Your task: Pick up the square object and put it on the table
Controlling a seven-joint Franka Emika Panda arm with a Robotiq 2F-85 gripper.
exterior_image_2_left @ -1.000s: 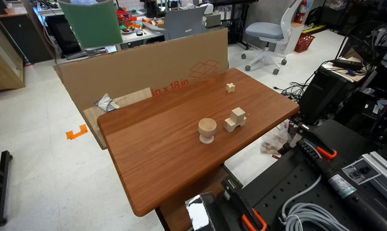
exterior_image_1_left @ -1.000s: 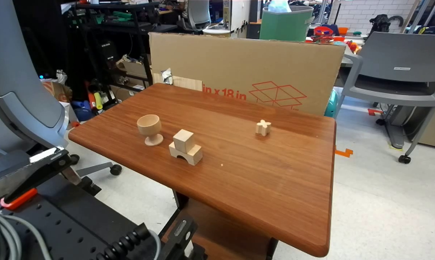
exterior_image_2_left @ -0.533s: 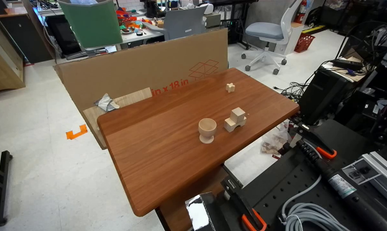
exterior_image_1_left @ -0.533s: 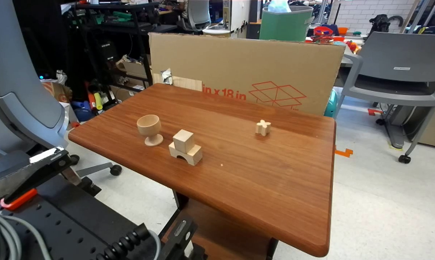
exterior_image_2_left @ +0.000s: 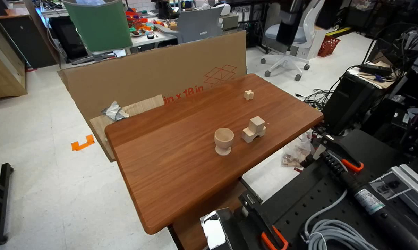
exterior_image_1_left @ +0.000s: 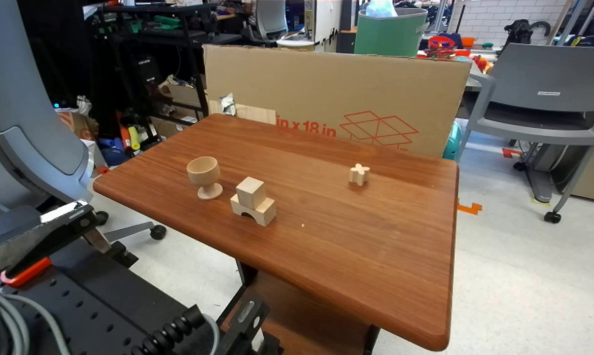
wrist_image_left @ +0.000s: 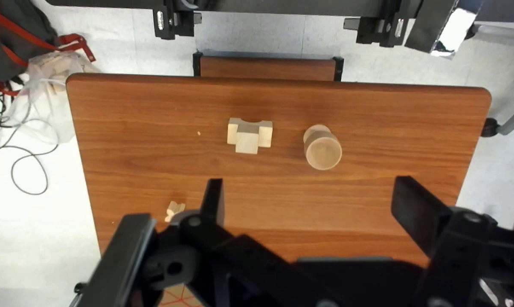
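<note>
The cube [exterior_image_1_left: 250, 193] rests on top of the arch block [exterior_image_1_left: 267, 213], which stands on the table [exterior_image_1_left: 356, 251]. In both exterior views the goblet [exterior_image_1_left: 203, 173] stands on the table near these two, to their left, and the lobed block [exterior_image_1_left: 359, 175] sits farther back. The cardboard sheet [exterior_image_1_left: 336, 79] stands behind the table and the perforated platform [exterior_image_1_left: 119, 303] before it, with the goblet and the arch block toward the platform's side. In the wrist view the goblet is right of the cube, the lobed block lies to the cube's lower left, and the gripper [wrist_image_left: 311, 194] hangs in front of part of the table.
</note>
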